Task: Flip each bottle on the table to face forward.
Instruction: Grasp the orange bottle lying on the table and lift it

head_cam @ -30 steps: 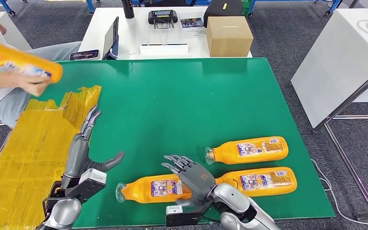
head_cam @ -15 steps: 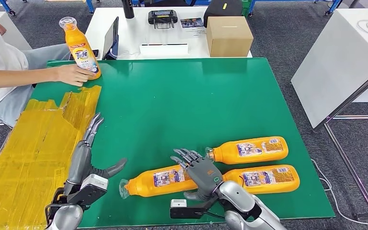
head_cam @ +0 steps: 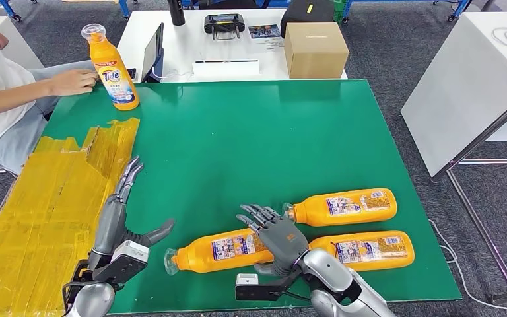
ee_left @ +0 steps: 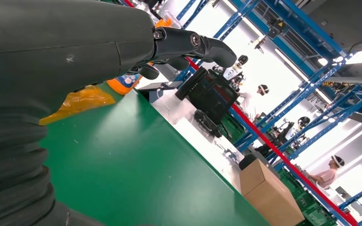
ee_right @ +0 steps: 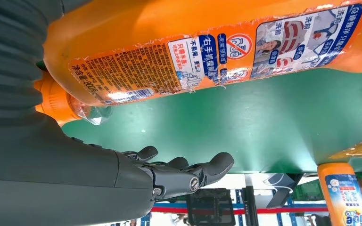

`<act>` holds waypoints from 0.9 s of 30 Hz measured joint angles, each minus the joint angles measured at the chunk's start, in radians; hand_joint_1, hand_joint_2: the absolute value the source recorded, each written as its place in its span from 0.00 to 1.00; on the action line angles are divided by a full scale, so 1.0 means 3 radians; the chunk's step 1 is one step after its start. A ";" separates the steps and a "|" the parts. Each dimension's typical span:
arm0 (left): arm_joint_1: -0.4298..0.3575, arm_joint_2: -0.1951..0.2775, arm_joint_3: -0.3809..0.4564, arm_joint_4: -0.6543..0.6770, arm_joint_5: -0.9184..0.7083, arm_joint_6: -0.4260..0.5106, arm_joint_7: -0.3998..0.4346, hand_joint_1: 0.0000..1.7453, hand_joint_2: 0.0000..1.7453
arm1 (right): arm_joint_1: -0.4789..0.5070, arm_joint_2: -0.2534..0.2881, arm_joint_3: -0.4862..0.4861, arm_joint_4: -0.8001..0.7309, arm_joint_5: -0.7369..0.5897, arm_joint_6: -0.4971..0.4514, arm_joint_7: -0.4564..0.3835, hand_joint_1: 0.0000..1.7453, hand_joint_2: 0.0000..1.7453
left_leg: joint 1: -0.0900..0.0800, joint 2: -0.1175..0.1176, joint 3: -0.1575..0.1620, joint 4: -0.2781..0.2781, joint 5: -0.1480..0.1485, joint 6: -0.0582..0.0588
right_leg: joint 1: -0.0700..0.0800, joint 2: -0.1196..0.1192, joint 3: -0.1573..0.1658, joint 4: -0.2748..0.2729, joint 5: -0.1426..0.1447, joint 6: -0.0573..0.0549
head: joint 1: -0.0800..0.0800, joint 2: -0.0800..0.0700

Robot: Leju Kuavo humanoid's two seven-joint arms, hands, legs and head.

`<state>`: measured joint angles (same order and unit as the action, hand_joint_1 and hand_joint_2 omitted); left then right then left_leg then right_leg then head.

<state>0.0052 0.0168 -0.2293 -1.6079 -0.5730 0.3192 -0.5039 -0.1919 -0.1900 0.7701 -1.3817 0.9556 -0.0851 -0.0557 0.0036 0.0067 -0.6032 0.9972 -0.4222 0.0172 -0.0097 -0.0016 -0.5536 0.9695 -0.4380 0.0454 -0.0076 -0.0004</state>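
Since half a second ago: the person's hand [head_cam: 72, 82] has let go of the upright bottle [head_cam: 111, 67] and drawn left; the near-right lying bottle [head_cam: 360, 250] has shifted slightly right.

Near edge: right hand [head_cam: 280, 239], fingers spread, resting over the near-left lying bottle [head_cam: 221, 249], not clamped. Left hand [head_cam: 120, 212], fingers apart, holding nothing, beside yellow sheeting [head_cam: 46, 211].

Bottles: four. Three lie near right on the green table [head_cam: 251, 139], the third [head_cam: 341, 207] just beyond; one stands far left.

Four orange bottles: three lying [head_cam: 221, 248] [head_cam: 342, 207] [head_cam: 363, 249], one upright [head_cam: 112, 69]; one cardboard box [head_cam: 315, 49].
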 joint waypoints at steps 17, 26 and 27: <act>0.0039 -0.0047 0.0000 0.0000 0.0086 -0.0094 -0.0009 0.00 1.00 | -0.0009 0.0077 -0.0164 0.0082 0.0326 -0.0002 0.0414 0.32 1.00 | 0.0000 0.0000 0.0000 0.0000 0.0000 0.0000 | 0.0000 0.0000 0.0001 0.0000 0.0000 0.0000 | 0.0000 0.0000; -0.0119 -0.0129 -0.0034 0.0197 0.0203 -0.0150 -0.0010 0.00 1.00 | -0.0550 0.0320 -0.0171 0.1155 0.0334 0.0283 0.0491 0.42 1.00 | 0.0000 0.0002 0.0023 0.0000 0.0002 0.0001 | 0.0000 0.0001 0.0020 0.0000 0.0001 0.0000 | 0.0000 0.0000; -0.0129 -0.0132 -0.0037 0.0214 0.0205 -0.0150 -0.0010 0.00 1.00 | -0.0591 0.0342 -0.0171 0.1230 0.0330 0.0282 0.0486 0.53 1.00 | 0.0000 0.0003 0.0026 0.0000 0.0001 0.0001 | 0.0000 0.0001 0.0023 0.0000 0.0000 0.0000 | 0.0000 0.0000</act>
<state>-0.0335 -0.0229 -0.2402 -1.5437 -0.5114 0.2743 -0.5071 -0.3693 -0.0873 0.7187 -1.0127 1.0547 -0.0004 0.0901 0.0037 0.0075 -0.5955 0.9971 -0.4218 0.0174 -0.0096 -0.0013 -0.5468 0.9694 -0.4378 0.0454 -0.0075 -0.0004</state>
